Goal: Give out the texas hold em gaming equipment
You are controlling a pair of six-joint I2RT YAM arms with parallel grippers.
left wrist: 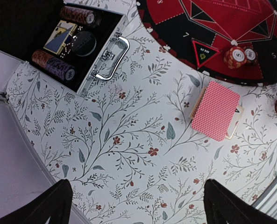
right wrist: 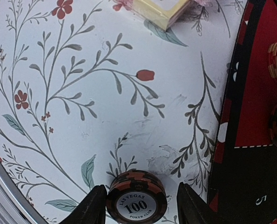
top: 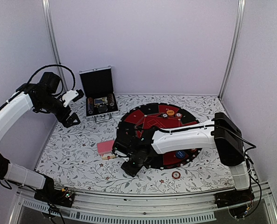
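My right gripper (top: 131, 165) hangs low over the tablecloth at the front-left edge of the round poker mat (top: 129, 122). In the right wrist view it (right wrist: 140, 207) stands open around a short stack of black-and-orange "100" chips (right wrist: 136, 198) resting on the cloth. The left finger touches the stack and the right finger is apart from it. The pink card box (top: 105, 148) lies just left of the mat and also shows in the left wrist view (left wrist: 216, 109). My left gripper (top: 74, 109) is raised at the far left, open and empty (left wrist: 138, 210).
The open silver-edged black case (top: 100, 95) stands at the back left with chips inside (left wrist: 54, 65). On the mat lie an orange button (top: 170, 112), a blue button (top: 179, 154) and chip stacks (left wrist: 235, 57). A lone chip (top: 176, 175) lies on the cloth in front.
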